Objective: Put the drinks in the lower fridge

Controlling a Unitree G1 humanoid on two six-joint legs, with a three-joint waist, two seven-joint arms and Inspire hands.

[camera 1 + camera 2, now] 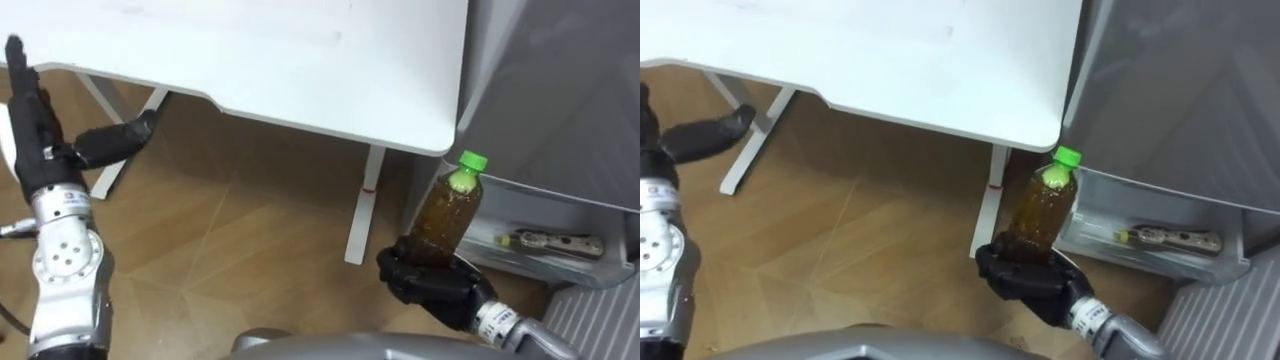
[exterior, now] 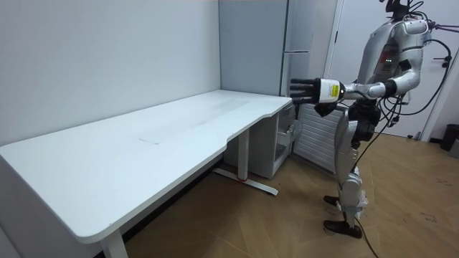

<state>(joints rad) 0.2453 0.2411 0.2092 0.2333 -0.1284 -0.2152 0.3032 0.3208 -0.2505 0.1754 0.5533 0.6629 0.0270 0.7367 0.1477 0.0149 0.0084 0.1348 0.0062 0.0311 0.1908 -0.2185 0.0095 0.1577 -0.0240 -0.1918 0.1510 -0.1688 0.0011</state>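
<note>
At four o'clock, right hand (image 1: pixel 430 285) fingers curl low round the green-capped brown plastic bottle (image 1: pixel 447 215); gripped so low, it may tip; left hand (image 1: pixel 35 120) fingers straight.

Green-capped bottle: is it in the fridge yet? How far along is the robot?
Done: the lower fridge compartment looks open. In hand: the right hand grips the green-capped drink bottle upright before it. Left: setting it inside and letting go. The left hand is raised, open, empty.
</note>
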